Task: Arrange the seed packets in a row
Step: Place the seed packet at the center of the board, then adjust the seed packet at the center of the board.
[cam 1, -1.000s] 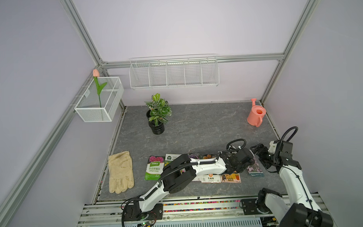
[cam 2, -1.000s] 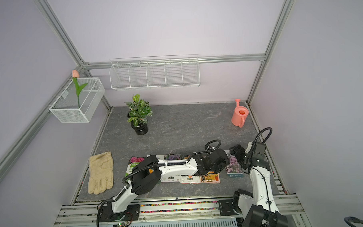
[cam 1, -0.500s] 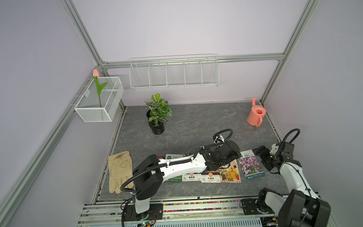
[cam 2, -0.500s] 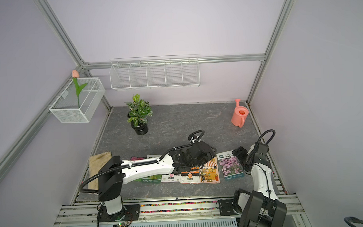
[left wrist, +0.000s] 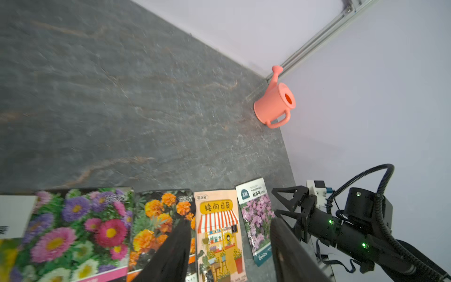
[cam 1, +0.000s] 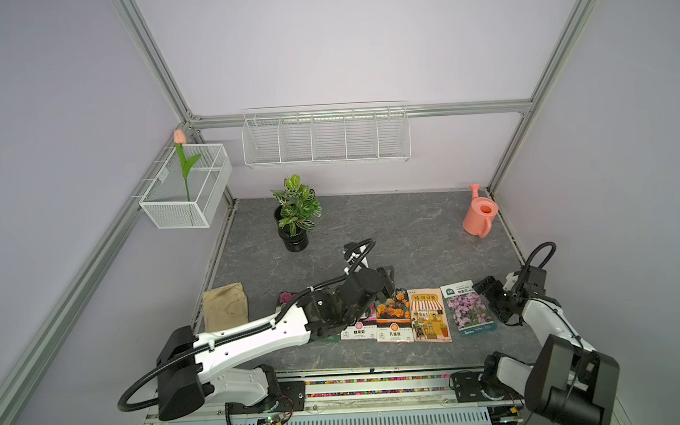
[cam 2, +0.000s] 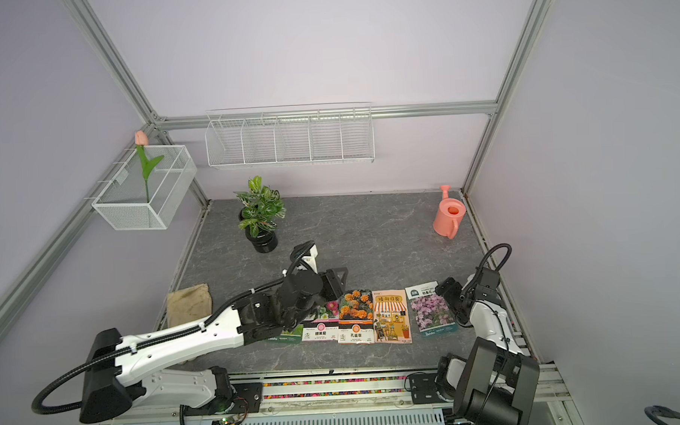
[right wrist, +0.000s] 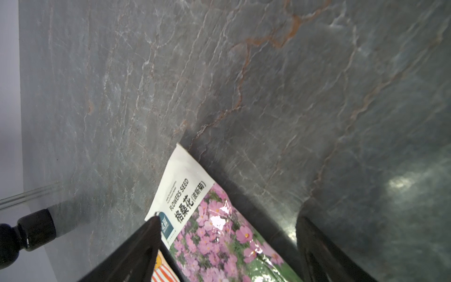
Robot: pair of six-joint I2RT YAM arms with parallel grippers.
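Grey stone-patterned table [cam 1: 409,234]: the seed packets [cam 1: 412,316] are laid face up in a row near the edge closest to the arm bases. The marigold packet [cam 1: 392,309] and sunflower packet [cam 1: 427,315] are set touching. The cosmos packet [cam 1: 468,310] is set just beside them, slightly tilted. The row's left end is covered by the left arm [cam 1: 249,337]. The left gripper [left wrist: 228,227] is high above the table, jaws spread, nothing pinched. The right gripper [cam 1: 491,297] is positioned at the cosmos packet's right edge, jaws spread wide.

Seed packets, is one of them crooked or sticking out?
Yes. The pink-flower packet at the row's end lies tilted, with a gap to the shop-picture packet, which sits straight against the marigold packet.
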